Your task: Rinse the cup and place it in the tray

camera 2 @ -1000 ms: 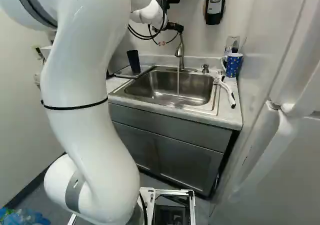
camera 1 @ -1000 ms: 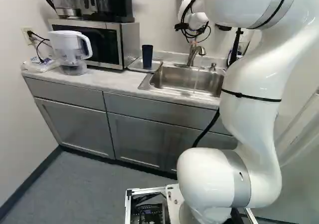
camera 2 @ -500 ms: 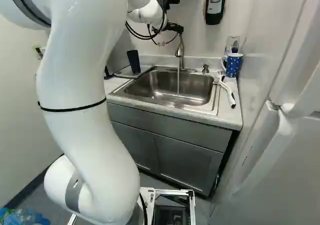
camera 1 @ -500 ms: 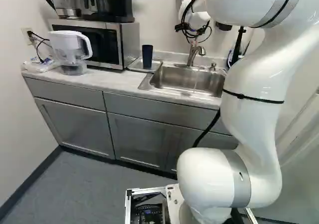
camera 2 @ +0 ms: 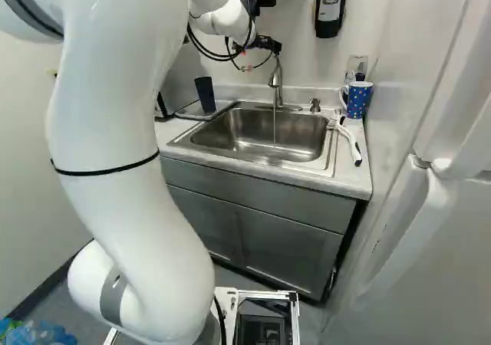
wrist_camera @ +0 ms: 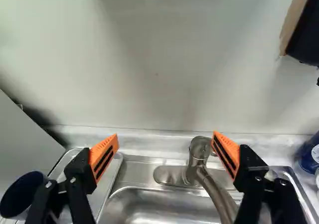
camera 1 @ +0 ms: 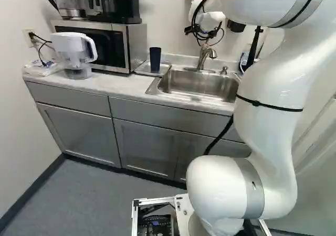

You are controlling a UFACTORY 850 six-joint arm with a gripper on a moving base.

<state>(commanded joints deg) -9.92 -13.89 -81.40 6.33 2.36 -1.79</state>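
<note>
Dark blue cup [camera 1: 155,59]: upright, mouth up, standing on the tray [camera 2: 192,113] at the left edge of the sink [camera 2: 325,163]. Pincer [camera 2: 265,44] is at the far side of the sink, by the upper part of the faucet [camera 2: 277,77]. Wrist view: the pincer [wrist_camera: 165,135] stands wide, orange pads [wrist_camera: 103,157] well apart, nothing gripped. Faucet top lies ahead and between the two fingers, nearer the right one; contact cannot be told. The cup is outside the grip, left of the left finger.

A thin stream of water [camera 2: 275,125] falls from the faucet into the sink. Soap pump [camera 2: 314,104] stands right of the faucet, at the far rim. On the surface [camera 1: 123,85] right of the sink: blue patterned mug [camera 2: 358,100], with a white-handled tool [camera 2: 352,143] lying nearer, partly over the sink's right rim. Black and silver dispenser [camera 2: 329,8] is fixed to the far wall above.

Left of the tray: microwave [camera 1: 137,44] with coffee maker [camera 1: 118,5] on top. Further left, a water pitcher [camera 1: 71,48] with white handle and lid stands just beside a flat white packet [camera 1: 39,69]. Arm [camera 1: 268,102] rises at the right of the left base view, its elbow section screening part of the right-hand end.
</note>
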